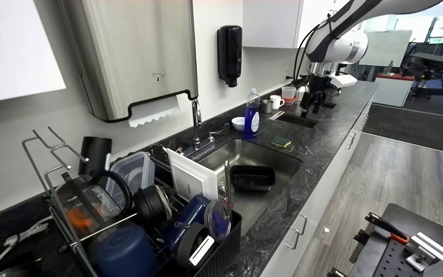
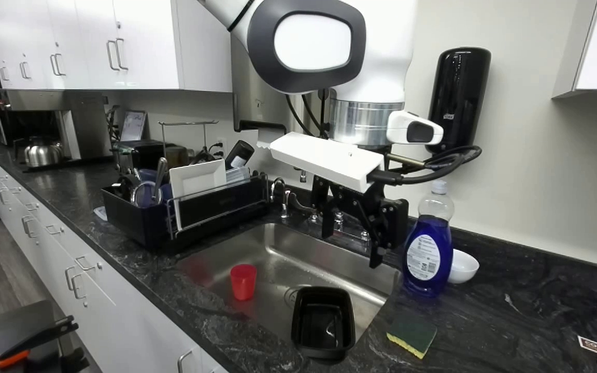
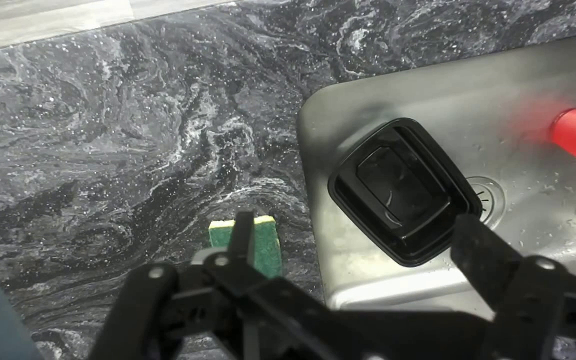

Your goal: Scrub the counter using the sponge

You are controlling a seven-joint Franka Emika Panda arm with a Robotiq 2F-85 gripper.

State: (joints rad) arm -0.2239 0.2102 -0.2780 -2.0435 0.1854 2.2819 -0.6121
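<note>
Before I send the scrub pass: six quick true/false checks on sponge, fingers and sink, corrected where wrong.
1. The sponge lies on the counter, outside the sink. True.
2. The fingers stand apart. True.
3. The fingers hold the sponge. False: they hold nothing.
4. A black container and a red cup are in the sink. True.
5. Of those two, the red cup is nearer the sponge. False: the black container is.
6. The sponge lies yellow side up. False: green side up.
</note>
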